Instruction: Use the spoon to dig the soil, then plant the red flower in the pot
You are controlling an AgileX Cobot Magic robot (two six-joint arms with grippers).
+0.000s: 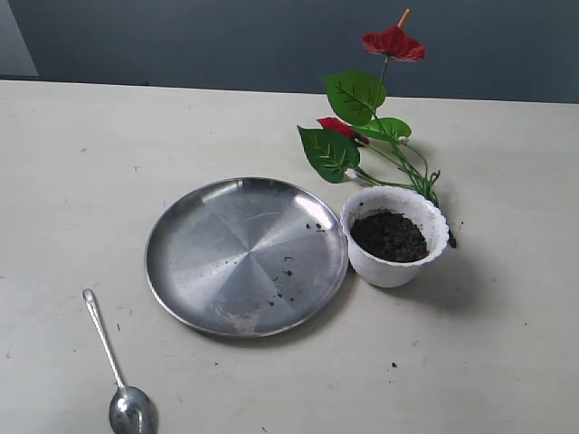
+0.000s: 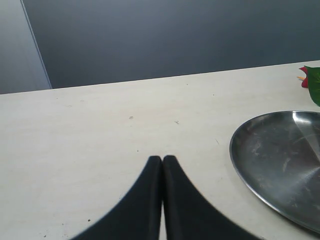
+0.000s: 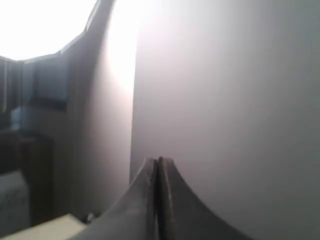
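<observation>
Spoon [image 1: 116, 365] lies apart; L claw [image 2: 162, 159] & R claw [image 3: 158, 161] closed, empty.

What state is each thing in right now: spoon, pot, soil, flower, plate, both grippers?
spoon: lying flat on the table, untouched.
pot: upright, beside the plate.
soil: in the pot.
red flower: lying behind the pot, unplanted.
plate: flat, a few crumbs.
left gripper: shut, empty.
right gripper: shut, empty.

Your left gripper [image 2: 162, 165] showed only as two matte black fingers [image 2: 142, 200], smooth and unmarked, each broad at the base and curving inward to a narrow rounded tip. Your right gripper [image 3: 159, 165] had fingers [image 3: 177, 200] of the same curved, tapering shape, looking dark grey in dim, hazy light.
</observation>
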